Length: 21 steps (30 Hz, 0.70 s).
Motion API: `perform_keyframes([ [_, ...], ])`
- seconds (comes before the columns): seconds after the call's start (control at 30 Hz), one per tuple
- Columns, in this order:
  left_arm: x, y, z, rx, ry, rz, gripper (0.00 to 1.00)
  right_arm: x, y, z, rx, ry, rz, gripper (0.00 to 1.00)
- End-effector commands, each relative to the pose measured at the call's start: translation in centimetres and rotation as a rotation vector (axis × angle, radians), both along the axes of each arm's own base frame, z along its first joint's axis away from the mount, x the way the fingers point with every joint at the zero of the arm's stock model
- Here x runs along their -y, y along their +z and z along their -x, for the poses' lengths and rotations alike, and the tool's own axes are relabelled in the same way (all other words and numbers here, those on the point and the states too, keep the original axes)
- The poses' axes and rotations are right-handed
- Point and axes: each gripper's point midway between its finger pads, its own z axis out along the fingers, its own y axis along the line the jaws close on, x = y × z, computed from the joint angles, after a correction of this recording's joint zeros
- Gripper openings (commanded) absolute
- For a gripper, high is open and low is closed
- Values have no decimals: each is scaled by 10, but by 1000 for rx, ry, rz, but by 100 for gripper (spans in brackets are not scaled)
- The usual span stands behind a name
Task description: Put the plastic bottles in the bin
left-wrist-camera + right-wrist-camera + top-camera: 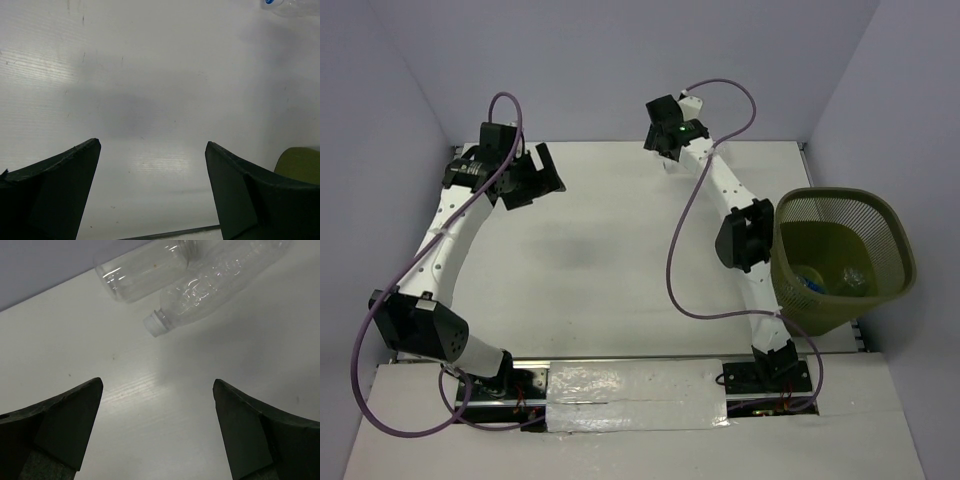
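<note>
A: Two bottles in the bin (820, 315), right?

B: Yep. Bin stands at the right edge of the counter (620, 260), approx mid-depth, just beside the right arm's elbow. At its bottom, left side, lies the blue-label bottle (810, 281). The second bottle (855, 280), clear, lies just right of it.

A: And the other 2?

B: Out on the counter, far edge, by the back wall (40, 270). There the third bottle (220, 285) lies on its side w/ its neck toward the right wrist cam. Just beyond it lies the fourth bottle (142, 267), base end showing, close to the wall. They look to be touching, can't be sure.

A: State of the right hand (157, 385)?

B: Fingers spread wide, holding zip. It hangs above the far-centre of the counter. Both bottles sit past its fingertips, neither between them.

A: And the left hand (151, 144)?

B: Wide too, only bare counter showing between the fingers. It's over the far-left part, well apart from the bin & all the bottles.

A: Caps?

B: Third bottle has a whitish rim at the neck. Cap or bare thread, can't tell.
</note>
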Motion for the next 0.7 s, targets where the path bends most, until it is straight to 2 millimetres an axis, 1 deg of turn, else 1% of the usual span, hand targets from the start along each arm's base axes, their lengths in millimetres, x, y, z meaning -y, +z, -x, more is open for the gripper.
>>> perform_keyframes([
  [0.0, -2, 4, -5, 43, 13, 7, 99, -5, 7, -27, 110, -109, -90, 99],
  [0.03, -2, 3, -5, 46, 16, 9, 99, -2, 0, -30, 108, -129, -107, 98],
  [0.07, -1, -2, -4, 37, 10, 13, 99, -1, -2, -34, 121, -158, -149, 98],
  [0.1, 4, -2, -3, 40, -22, 26, 99, 10, -13, -38, 108, -192, -154, 98],
  [0.13, 7, -4, -5, 47, -40, 36, 100, 13, -16, -40, 111, -211, -161, 98],
  [0.17, 9, -6, -5, 46, -51, 42, 99, 17, -28, -41, 94, -230, -157, 98],
  [0.2, 12, -6, -5, 48, -68, 48, 99, 23, -24, -47, 113, -263, -174, 98],
  [0.27, 14, -9, -8, 55, -78, 55, 99, 26, -28, -52, 126, -290, -191, 98],
  [0.3, 16, -9, -8, 55, -91, 59, 99, 32, -29, -55, 133, -308, -195, 98],
  [0.43, 19, -13, -13, 54, -117, 57, 99, 45, -32, -67, 167, -359, -230, 98],
  [0.47, 19, -14, -13, 55, -125, 50, 99, 50, -33, -69, 169, -371, -230, 98],
  [0.5, 20, -16, -14, 53, -130, 47, 99, 53, -39, -71, 164, -379, -228, 98],
  [0.53, 19, -18, -15, 48, -132, 43, 99, 60, -41, -74, 167, -396, -234, 98],
  [0.6, 19, -20, -16, 47, -140, 36, 99, 67, -49, -78, 163, -412, -245, 97],
  [0.67, 19, -24, -18, 44, -144, 32, 99, 72, -51, -82, 170, -420, -242, 97],
])
